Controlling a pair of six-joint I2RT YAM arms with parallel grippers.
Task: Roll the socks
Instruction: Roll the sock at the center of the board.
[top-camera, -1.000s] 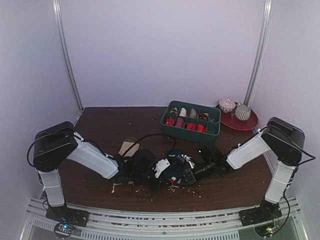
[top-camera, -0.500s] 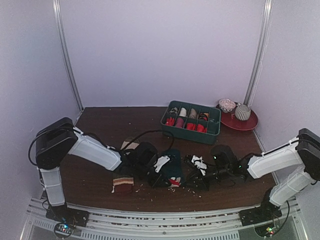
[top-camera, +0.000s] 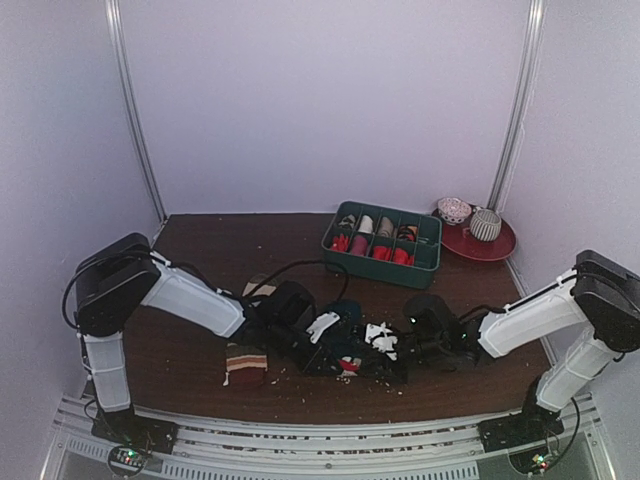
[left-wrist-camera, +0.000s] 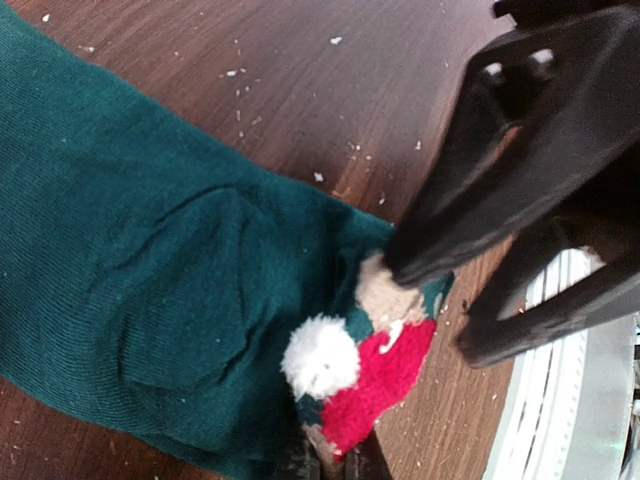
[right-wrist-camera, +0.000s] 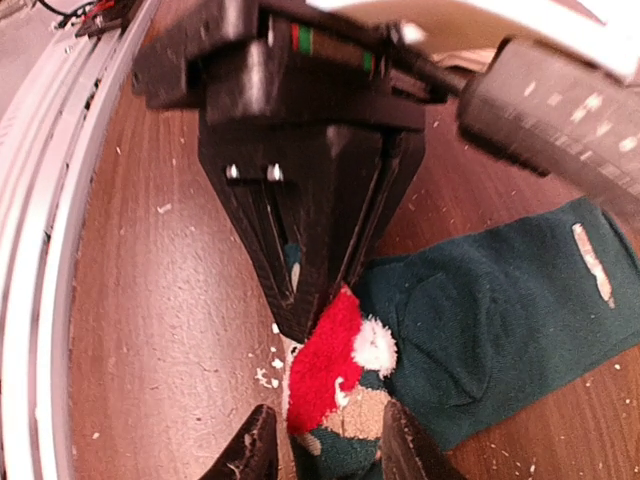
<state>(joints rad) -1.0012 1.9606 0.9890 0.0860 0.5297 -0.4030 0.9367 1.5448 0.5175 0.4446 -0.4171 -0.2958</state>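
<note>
jaws of your left gripper (right-wrist-camera: 305, 318) are pressed together, pinching the red and white end of the teal sock (left-wrist-camera: 150, 250). your right gripper (right-wrist-camera: 325, 455) has its jaws spread, with that same end between them. the teal sock lies on the table (top-camera: 200, 250). the striped sock (top-camera: 246, 362) lies apart, further to your left.
</note>
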